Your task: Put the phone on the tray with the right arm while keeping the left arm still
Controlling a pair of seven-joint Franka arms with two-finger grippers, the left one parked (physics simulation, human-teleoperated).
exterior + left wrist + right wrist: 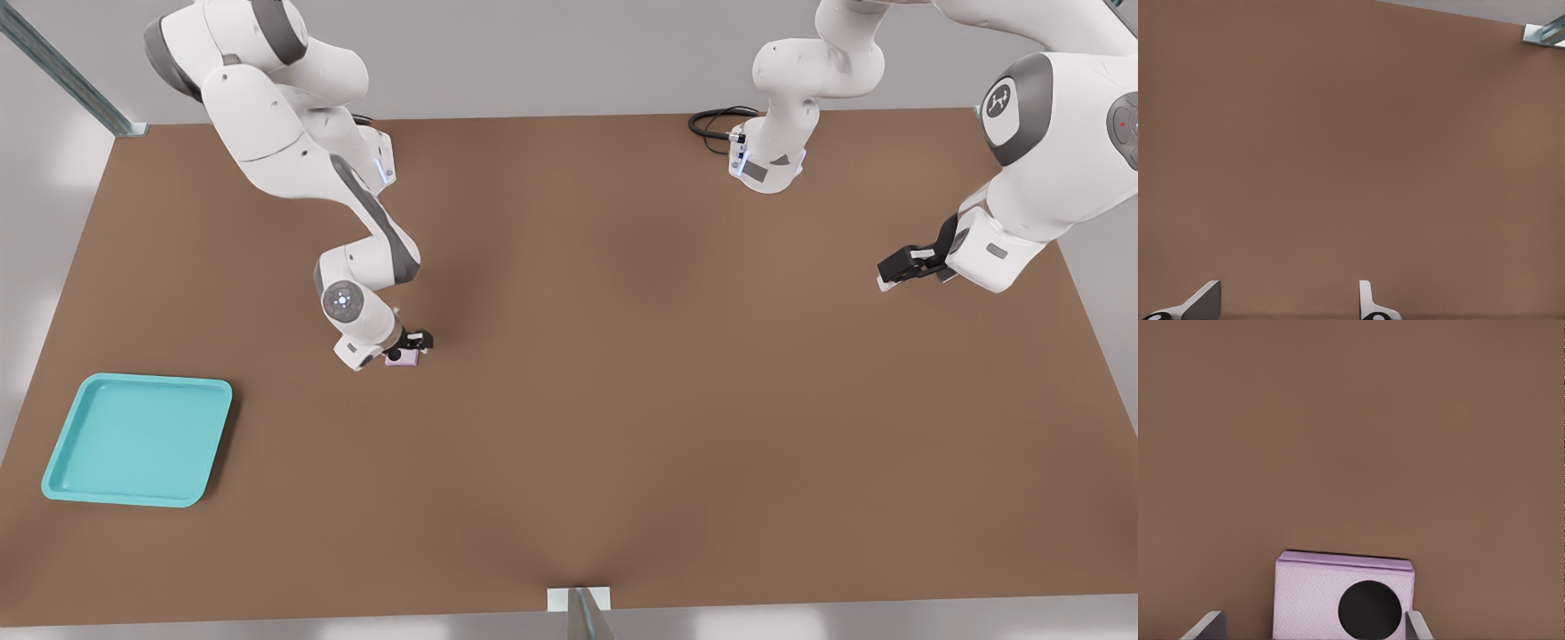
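Lying between the phone [403, 357] and the tray [67, 484] is only bare brown table [622, 400]. The right arm's gripper [411, 348] is down at the phone, fingers [1417, 628] spread wider than it; one looks to touch its edge, the other stands clear.

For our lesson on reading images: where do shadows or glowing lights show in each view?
Front view: a dark shadow edges the tray on the front view's right; the right arm's wrist disc glows above the gripper. Right wrist view: the phone looks evenly lit.
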